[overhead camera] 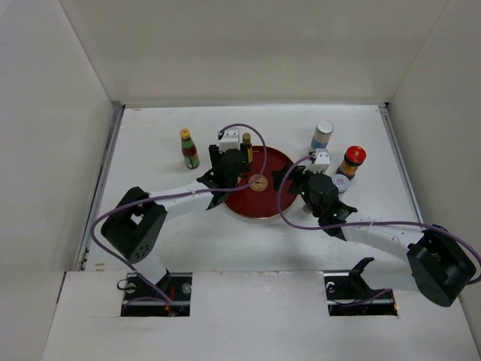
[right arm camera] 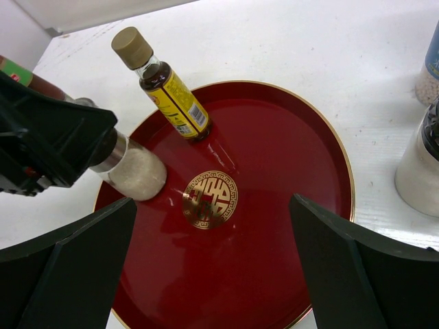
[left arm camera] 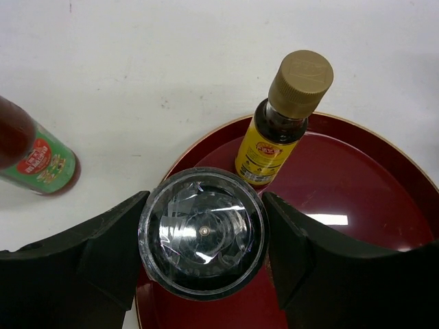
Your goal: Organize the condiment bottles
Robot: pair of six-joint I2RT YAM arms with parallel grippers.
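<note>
Top external view: the round red tray (overhead camera: 276, 201) sits mid-table, seemingly the collecting spot. The left gripper (left arm camera: 202, 236) clamps a clear-lidded shaker jar (right arm camera: 137, 171) at the tray's left rim, likely to stand it beside the yellow-labelled bottle (left arm camera: 264, 147). The right gripper (right arm camera: 212, 205) hovers above, spread wide and empty.

Bright overhead light; glare on tray (left arm camera: 328, 219); edges perhaps soft.
</note>
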